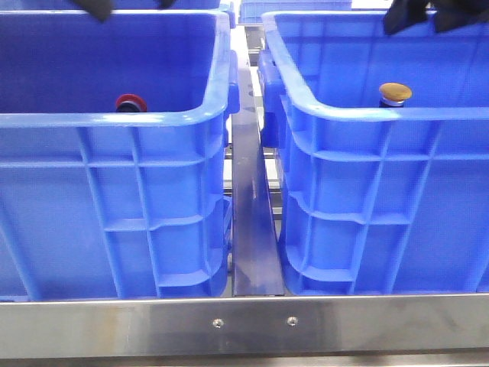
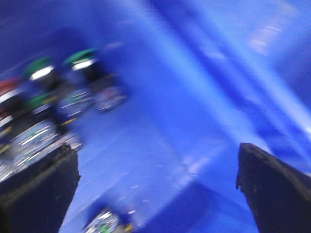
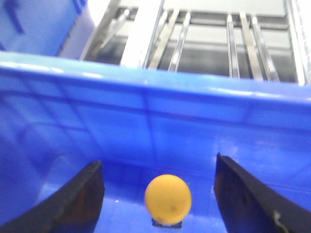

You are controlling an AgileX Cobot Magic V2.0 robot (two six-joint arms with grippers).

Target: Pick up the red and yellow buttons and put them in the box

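Note:
Two deep blue crates stand side by side. The left crate [image 1: 114, 122] holds a red button [image 1: 130, 102] near its front wall. In the blurred left wrist view a red cap [image 2: 7, 86] lies among several green-capped ones [image 2: 80, 57]. My left gripper [image 2: 155, 155] hangs open over that crate's floor with nothing between its fingers. The right crate, the box [image 1: 382, 115], holds the yellow button [image 1: 395, 93], standing upright on its dark body. My right gripper [image 3: 159, 162] is open, and the yellow button [image 3: 168, 199] stands below its fingers without touching them.
A narrow metal channel [image 1: 252, 229] runs between the crates. A steel rail [image 1: 244, 325] crosses the front edge. Metal rollers [image 3: 209, 43] show beyond the right crate's wall. Only the dark tips of both arms [image 1: 95, 8] [image 1: 416, 15] show at the top.

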